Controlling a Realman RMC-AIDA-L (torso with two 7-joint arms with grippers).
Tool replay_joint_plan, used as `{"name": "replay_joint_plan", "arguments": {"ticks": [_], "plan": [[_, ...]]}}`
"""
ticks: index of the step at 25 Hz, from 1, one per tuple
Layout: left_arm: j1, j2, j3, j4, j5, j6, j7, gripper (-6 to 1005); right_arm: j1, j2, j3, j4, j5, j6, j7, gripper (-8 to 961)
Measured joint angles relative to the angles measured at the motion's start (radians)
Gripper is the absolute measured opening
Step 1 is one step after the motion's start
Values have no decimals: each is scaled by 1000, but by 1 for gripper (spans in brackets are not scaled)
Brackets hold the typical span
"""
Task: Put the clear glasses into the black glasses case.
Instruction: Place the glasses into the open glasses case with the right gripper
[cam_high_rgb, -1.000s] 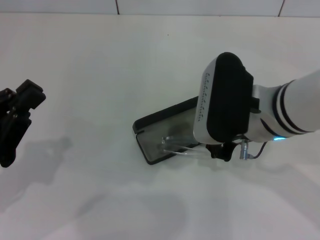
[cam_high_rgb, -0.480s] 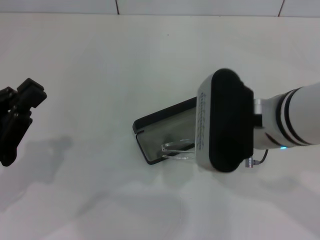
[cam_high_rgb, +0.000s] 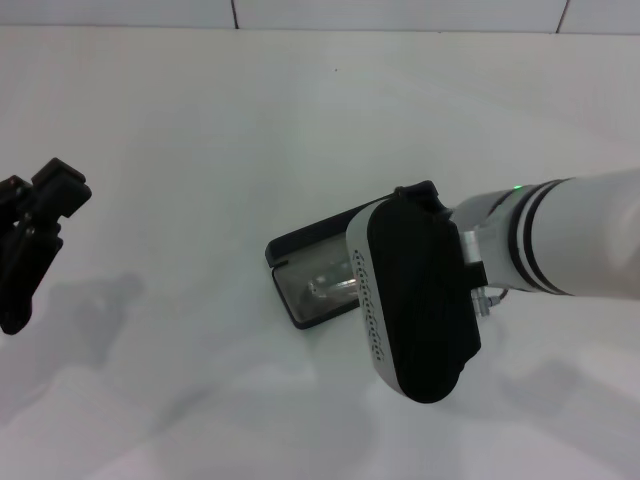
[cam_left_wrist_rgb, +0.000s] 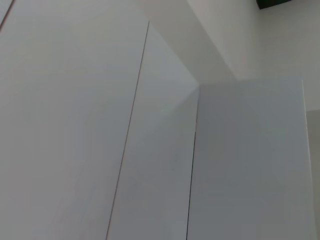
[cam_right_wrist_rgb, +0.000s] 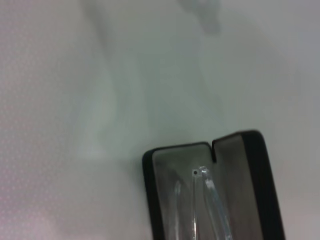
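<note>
- Black, folded and idle, the left pincer (cam_high_rgb: 30, 245) hangs at the far left edge of the head view, well apart from the case on the white counter (cam_high_rgb: 200, 150); I cannot tell how its jaws stand, and its wrist camera shows only pale flat panels.
- Just left of the right arm's wrist housing lies the black rectangular hinged hard glasses case (cam_high_rgb: 300, 270), open, with its grey lining showing.
- Over that grey tray are the fully transparent colourless plastic glasses (cam_right_wrist_rgb: 205, 200); the right wrist view shows the thin clear arms running along the lining, between the case's black walls.
- Judged from this, the placing step has reached the case, but I cannot tell whether the glasses have yet to be let go; closing the lid perhaps comes after.
- The right arm reaches in from the right, with its bulky black-and-white wrist tilted over the case's near end; the right pincer itself is hidden beneath it, so its opening, and whether it holds the glasses, cannot be told.
</note>
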Motion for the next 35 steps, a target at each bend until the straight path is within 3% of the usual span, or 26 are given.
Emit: {"name": "replay_joint_plan", "arguments": {"ticks": [13,35], "plan": [[9,0,0,-15,-7,-2,2,99,28,0,-55,180,-1,222,-45,69],[11,-3,1,-25,0,-2,2,100,12,0,-66,205,-4,278,14,83]]}}
